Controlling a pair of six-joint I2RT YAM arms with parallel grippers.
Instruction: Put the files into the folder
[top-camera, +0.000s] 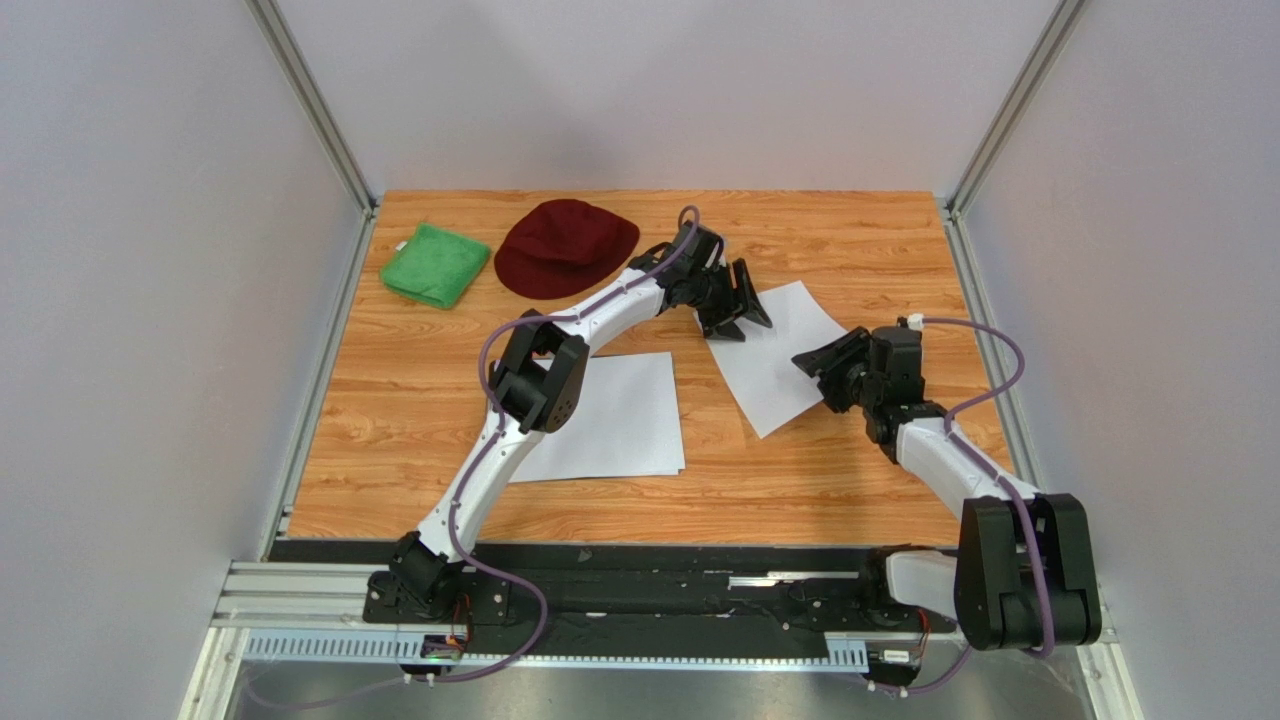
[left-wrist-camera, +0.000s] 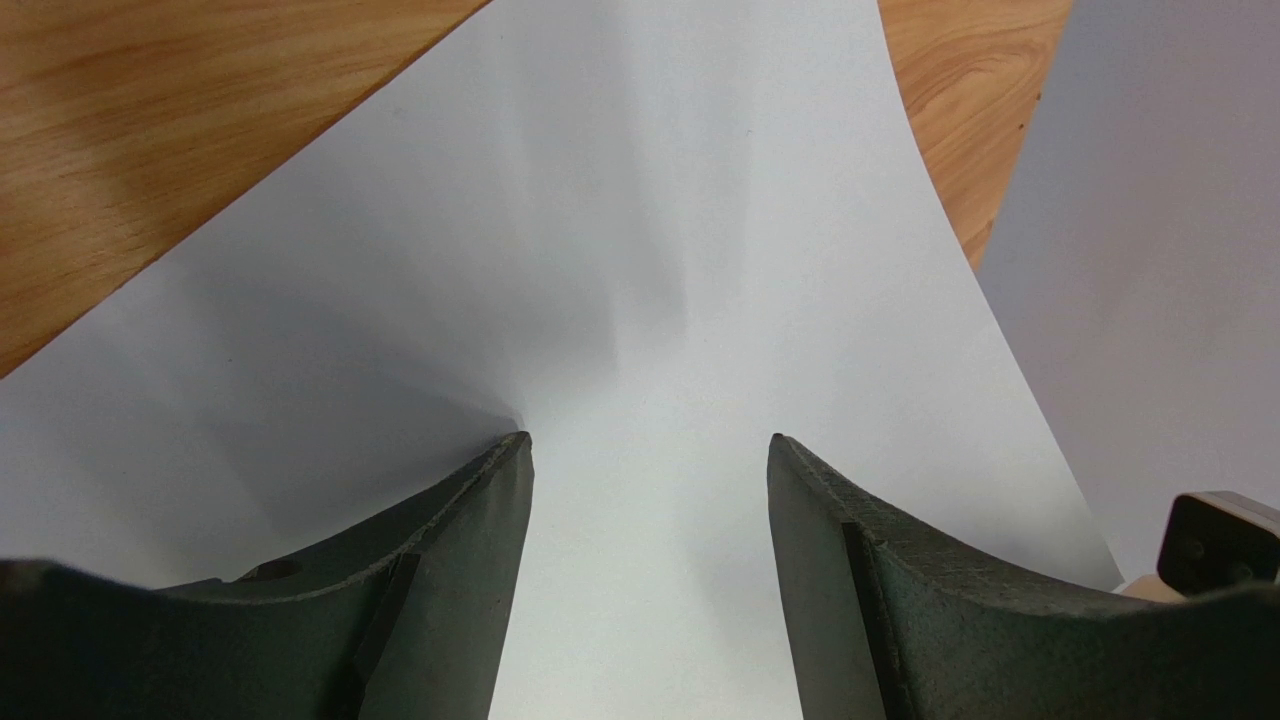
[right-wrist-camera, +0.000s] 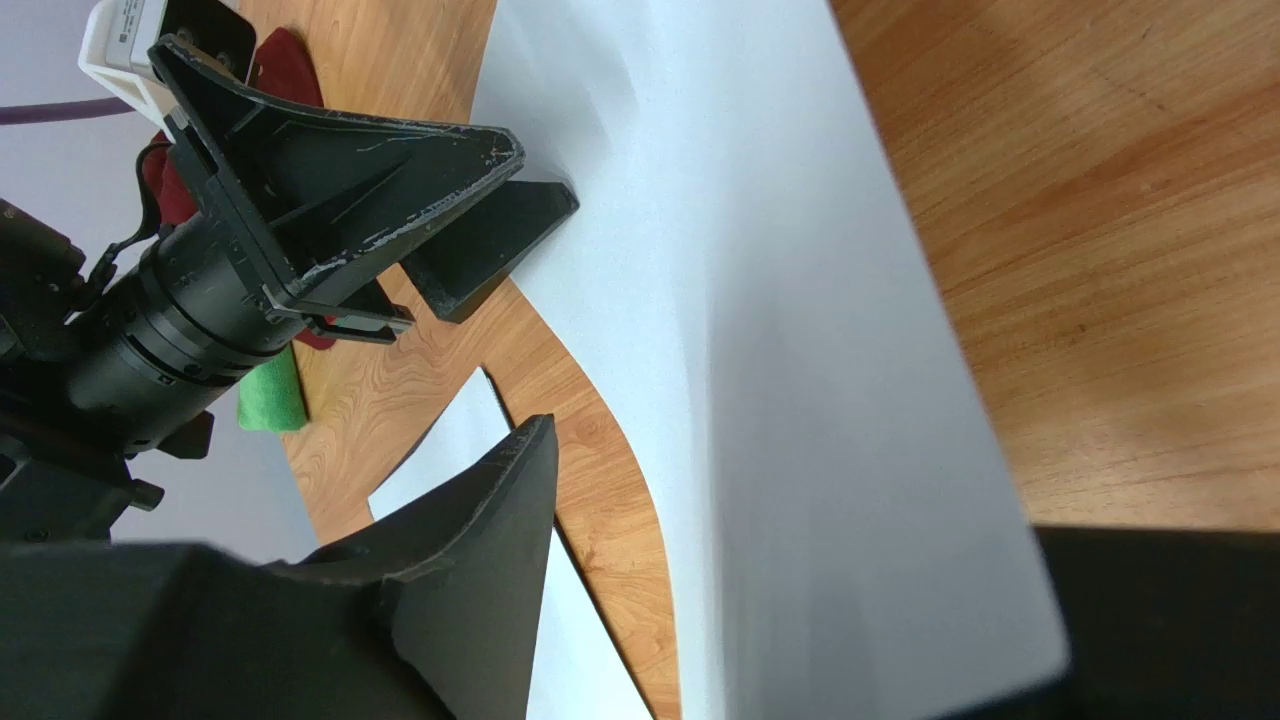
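Note:
A white folder and a white sheet, a file, lie on the wooden table. The folder (top-camera: 616, 420) rests flat in the middle. The sheet (top-camera: 769, 375) lies tilted to its right and bows upward in the right wrist view (right-wrist-camera: 812, 300). My left gripper (top-camera: 747, 318) stands open with both fingertips down on the far left part of that tilted sheet (left-wrist-camera: 646, 270). My right gripper (top-camera: 812, 365) is at the sheet's right edge, open, and the raised paper passes between its fingers (right-wrist-camera: 789, 480) without being pinched.
A dark red cap (top-camera: 564, 245) and a green cloth (top-camera: 434, 264) lie at the back left of the table. Grey walls with metal posts enclose the table on three sides. The arm bases stand on a black rail (top-camera: 676, 578) at the near edge.

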